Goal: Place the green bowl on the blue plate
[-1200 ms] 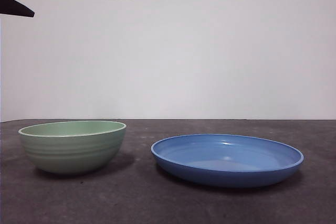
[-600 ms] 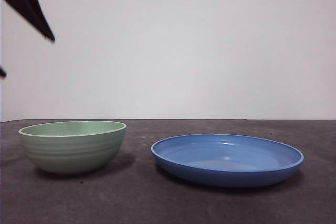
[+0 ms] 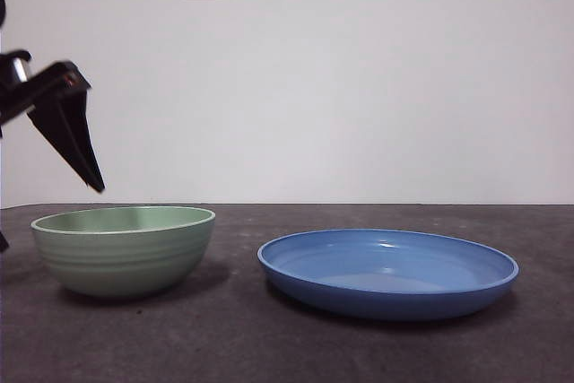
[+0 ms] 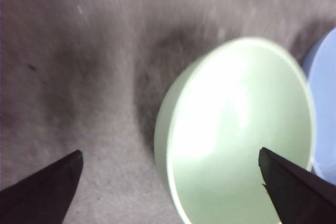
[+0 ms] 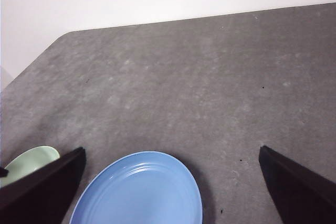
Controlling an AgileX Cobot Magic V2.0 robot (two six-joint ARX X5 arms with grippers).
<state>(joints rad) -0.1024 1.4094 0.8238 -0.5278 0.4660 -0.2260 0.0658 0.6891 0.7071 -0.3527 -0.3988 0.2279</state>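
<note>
Now, starting at the left, my left gripper point(image 3: 54, 145) hangs in the air just above the left side of the green bowl point(image 3: 126, 250), and it is not touching it. Its jaws are spread wide apart with nothing between them, and in my left wrist view the green bowl sits partly between them, closer to one jaw. The green bowl stands upright on the dark table point(image 3: 233, 329), to the left of the blue plate point(image 3: 388, 273), near it but not touching. I think the bowl is hard and stiff, so it will not bend when I squeeze it. It looks smooth and a bit shiny, so it could slip. It seems light enough for one gripper. I think the best spot to hold is the rim, with one jaw inside and one jaw outside on the wall with the little ridges. The bowl has nothing in it. Next comes the blue plate, wide and flat, and it has nothing in it either, so the bowl has room to sit in the middle. Last, my right gripper point(image 5: 170, 182) waits high up, off to the right of the plate, jaws wide apart and holding nothing.
</note>
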